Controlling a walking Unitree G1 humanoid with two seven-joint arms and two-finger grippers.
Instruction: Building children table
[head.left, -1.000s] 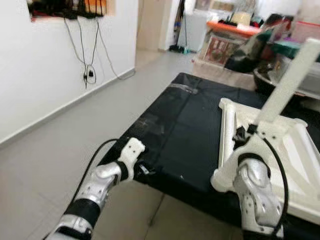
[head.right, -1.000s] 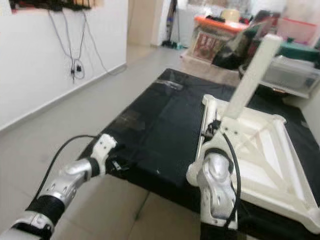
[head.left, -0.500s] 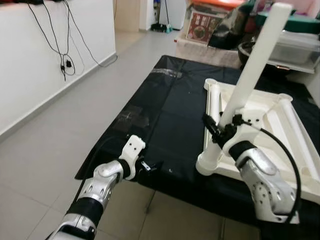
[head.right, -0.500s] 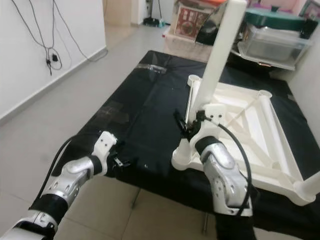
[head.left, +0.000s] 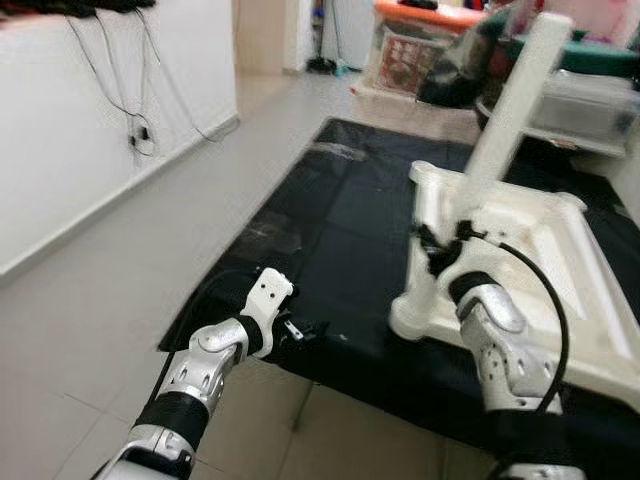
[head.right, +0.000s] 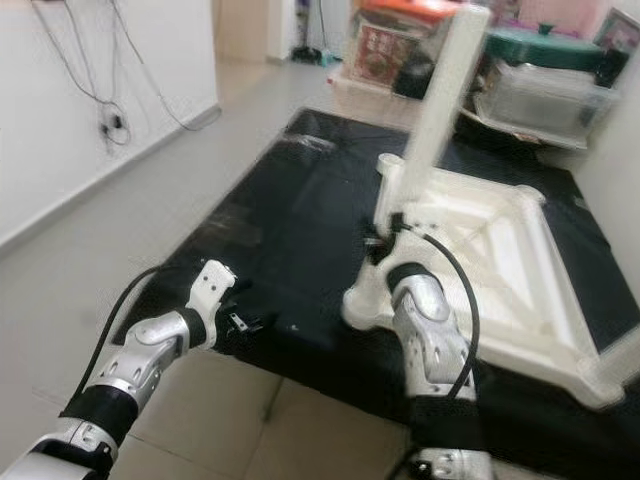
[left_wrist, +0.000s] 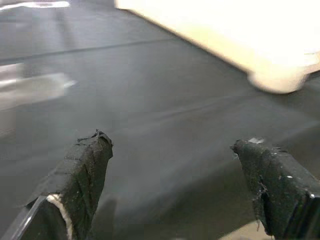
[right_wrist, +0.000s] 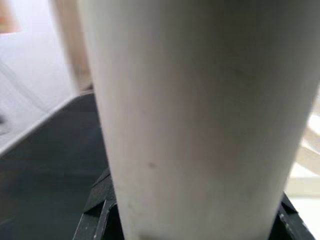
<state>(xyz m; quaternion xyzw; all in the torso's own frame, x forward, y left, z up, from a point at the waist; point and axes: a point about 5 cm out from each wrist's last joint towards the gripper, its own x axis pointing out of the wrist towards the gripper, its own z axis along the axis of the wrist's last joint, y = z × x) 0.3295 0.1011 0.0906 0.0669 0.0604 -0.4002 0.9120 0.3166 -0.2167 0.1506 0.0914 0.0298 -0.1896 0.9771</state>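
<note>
Right hand (head.left: 447, 250) grips the leg (head.left: 508, 110) w/ left hand (head.left: 303, 333) spread empty: stand leg plumb over corner socket (head.left: 415, 315) of tabletop (head.left: 560, 270), then press down.

Along the left of your frame runs a white wall (head.left: 70, 120), with black cables (head.left: 140, 125) dangling from a dark shelf edge at the upper left down to a plug. A pale skirting line meets the grey tiled floor (head.left: 110, 310), which fills the lower left and stretches up toward a doorway (head.left: 270, 35) at the top centre. A black sheet (head.left: 330, 220) is spread over a table in mid-frame. At the upper right you see clutter: an orange-topped box (head.left: 420, 12), a framed picture (head.left: 400, 62) leaning on it, a translucent storage tub (head.left: 590, 105).
</note>
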